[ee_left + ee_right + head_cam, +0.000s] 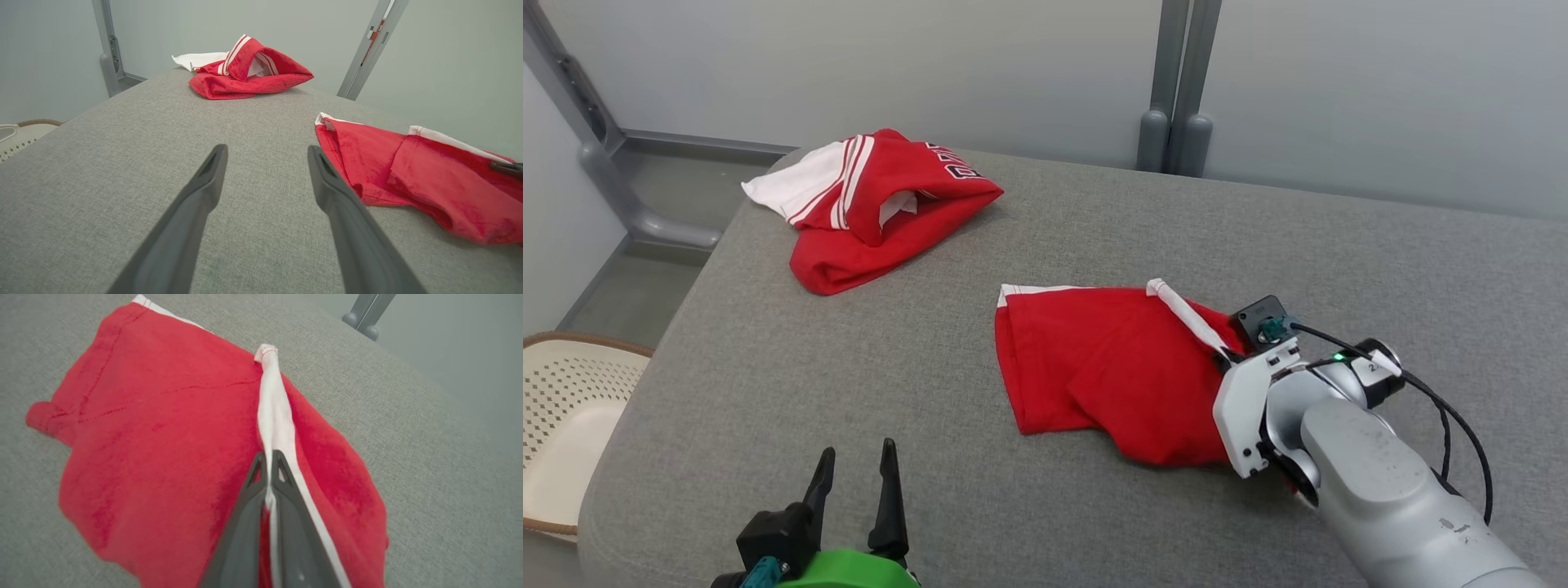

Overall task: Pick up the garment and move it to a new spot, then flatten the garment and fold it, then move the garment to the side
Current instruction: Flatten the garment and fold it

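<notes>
A red garment [1094, 359] with white trim lies crumpled on the grey padded table [1143, 229], right of centre. My right gripper [1223, 353] rests at its right end, shut on the twisted white trim [274, 412]. The right wrist view shows both fingers pressed together on that trim, with my right gripper [267, 457] over the garment [163, 437]. At the table's near edge my left gripper [856, 456] stands open and holds nothing. In the left wrist view the left gripper [267, 151] points across bare fabric, and the garment [429, 175] lies to its right.
A second red garment [882, 204] with white stripes and dark lettering lies bunched at the table's far left corner [245, 73]. A cream perforated basket [564, 408] stands on the floor off the table's left edge. Grey posts [1176, 82] rise behind the table.
</notes>
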### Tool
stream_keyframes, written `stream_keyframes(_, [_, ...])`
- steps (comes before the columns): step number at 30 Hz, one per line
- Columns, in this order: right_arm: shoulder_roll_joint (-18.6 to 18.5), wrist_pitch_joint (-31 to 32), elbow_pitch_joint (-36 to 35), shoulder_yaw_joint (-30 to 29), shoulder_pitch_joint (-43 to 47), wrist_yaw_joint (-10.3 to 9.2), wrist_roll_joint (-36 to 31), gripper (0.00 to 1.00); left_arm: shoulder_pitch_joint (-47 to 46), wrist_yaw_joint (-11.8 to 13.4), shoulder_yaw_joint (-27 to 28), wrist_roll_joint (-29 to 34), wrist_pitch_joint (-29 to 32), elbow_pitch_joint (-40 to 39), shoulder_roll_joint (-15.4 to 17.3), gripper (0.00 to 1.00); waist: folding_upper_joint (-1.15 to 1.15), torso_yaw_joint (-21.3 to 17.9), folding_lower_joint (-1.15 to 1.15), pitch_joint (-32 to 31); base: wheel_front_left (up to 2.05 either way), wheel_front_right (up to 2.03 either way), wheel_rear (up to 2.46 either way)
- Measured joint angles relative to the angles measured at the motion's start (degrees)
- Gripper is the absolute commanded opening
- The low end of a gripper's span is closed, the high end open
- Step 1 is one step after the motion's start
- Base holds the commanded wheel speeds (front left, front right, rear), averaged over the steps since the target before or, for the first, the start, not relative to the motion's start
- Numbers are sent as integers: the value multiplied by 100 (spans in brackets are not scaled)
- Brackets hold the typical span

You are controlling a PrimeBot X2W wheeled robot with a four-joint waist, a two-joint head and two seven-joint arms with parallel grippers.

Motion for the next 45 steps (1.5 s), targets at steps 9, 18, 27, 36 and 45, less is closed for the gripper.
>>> stream_keyframes(9, [177, -848, -601, 576, -49, 0, 371, 0, 25, -24, 58, 86, -1, -11, 0, 100, 0, -203, 0, -141, 0, 0, 0])
stream_keyframes(18, [333, -1120, -1612, 1853, 203, 0, 1018, 0, 19, -87, 86, 210, 0, 24, 0, 100, 0, -298, 0, -156, 0, 0, 0])
stream_keyframes(27, [388, -1132, -1223, 2650, 424, 0, 1567, 0, -47, -133, -15, 248, 0, 102, 0, 100, 0, -71, 0, -80, 0, 0, 0])
stream_keyframes(36, [427, -1539, -694, 3011, 492, 0, 1931, 100, -37, -121, 2, 246, 0, 123, 0, 100, 0, -10, 0, -49, 0, 0, 0])
stream_keyframes(45, [435, -2033, -918, 2661, 583, 0, 2126, 100, 20, -114, -11, 222, -1, 120, -1, 100, 0, -392, 0, -132, 0, 0, 0])
